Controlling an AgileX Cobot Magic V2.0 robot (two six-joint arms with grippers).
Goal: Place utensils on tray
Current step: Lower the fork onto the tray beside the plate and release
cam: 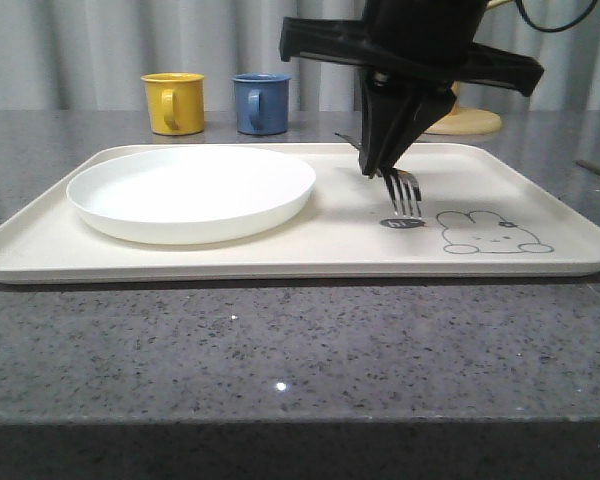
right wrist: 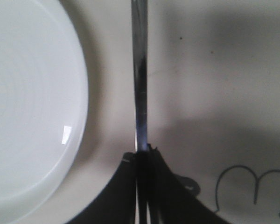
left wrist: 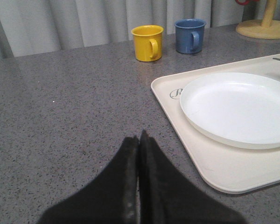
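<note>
My right gripper [cam: 378,168] is shut on the silver fork [cam: 404,193] over the right half of the cream tray [cam: 340,245]. The fork's tines point toward the front, low over the "hi" bubble [cam: 402,222] beside the rabbit drawing [cam: 490,232]. I cannot tell whether they touch the tray. In the right wrist view the fork's handle [right wrist: 140,70] runs straight out from the closed gripper [right wrist: 143,150] above the tray [right wrist: 210,70]. In the left wrist view my left gripper [left wrist: 140,138] is shut on nothing, over the grey counter beside the tray's corner [left wrist: 210,168].
A round white plate [cam: 190,190] fills the tray's left half. A yellow mug [cam: 173,102] and a blue mug [cam: 260,102] stand behind the tray. A wooden stand base [cam: 467,122] sits at the back right. A thin grey strip [cam: 598,170] lies on the counter at the far right.
</note>
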